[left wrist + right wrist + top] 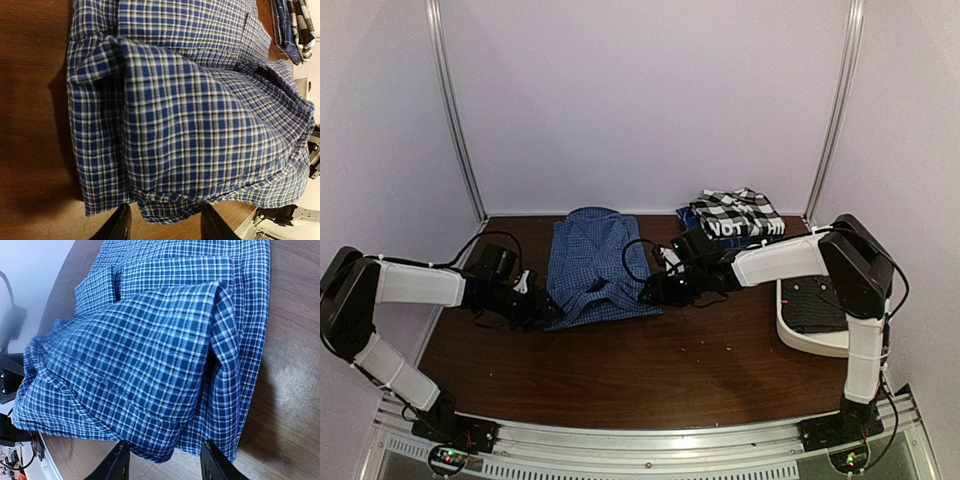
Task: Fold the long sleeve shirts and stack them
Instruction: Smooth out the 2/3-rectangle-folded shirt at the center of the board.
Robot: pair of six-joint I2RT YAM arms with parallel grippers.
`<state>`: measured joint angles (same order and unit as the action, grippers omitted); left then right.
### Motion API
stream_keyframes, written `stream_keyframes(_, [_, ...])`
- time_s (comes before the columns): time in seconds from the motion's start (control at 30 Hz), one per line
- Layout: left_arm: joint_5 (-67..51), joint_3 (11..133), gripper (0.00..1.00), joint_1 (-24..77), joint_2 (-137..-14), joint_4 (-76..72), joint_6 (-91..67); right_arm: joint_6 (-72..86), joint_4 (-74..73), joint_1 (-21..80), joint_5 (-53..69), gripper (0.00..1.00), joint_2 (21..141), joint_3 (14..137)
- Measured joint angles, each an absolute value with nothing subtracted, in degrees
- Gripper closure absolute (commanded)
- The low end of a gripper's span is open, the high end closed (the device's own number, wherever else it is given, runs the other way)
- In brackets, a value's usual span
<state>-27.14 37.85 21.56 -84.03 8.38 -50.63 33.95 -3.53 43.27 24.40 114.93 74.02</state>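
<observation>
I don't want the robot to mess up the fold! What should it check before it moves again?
1. Hem of blue check shirt between the left gripper fingers: ok.
2. Hem between the right gripper fingers: ok.
3. Both grippers clamped on the cloth: not ok, jaws stand apart.
4. Shirt lying flat: not ok, the near end is humped up.
5. The folded shirt stack lies apart from the blue one: ok.
6. Sleeves tucked inside: cannot tell.

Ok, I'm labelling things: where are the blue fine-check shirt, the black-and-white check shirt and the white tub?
blue fine-check shirt (590, 255): top view, middle of the cloth.
black-and-white check shirt (740, 212): top view, upper layer.
white tub (810, 345): top view, near rim.
</observation>
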Motion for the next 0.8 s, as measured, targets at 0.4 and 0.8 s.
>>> stream_keyframes(0.4, [-25.65, 37.95, 0.70, 23.64, -87.46, 6.33, -52.18, 33.80, -3.44, 43.70, 24.21, 0.56, 117.67, 74.46])
stream_keyframes(0.8, [-25.67, 39.66, 1.00, 24.12, -87.48, 6.11, -53.08, 34.13, -2.79, 44.01, 25.65, 0.87, 117.91, 76.60])
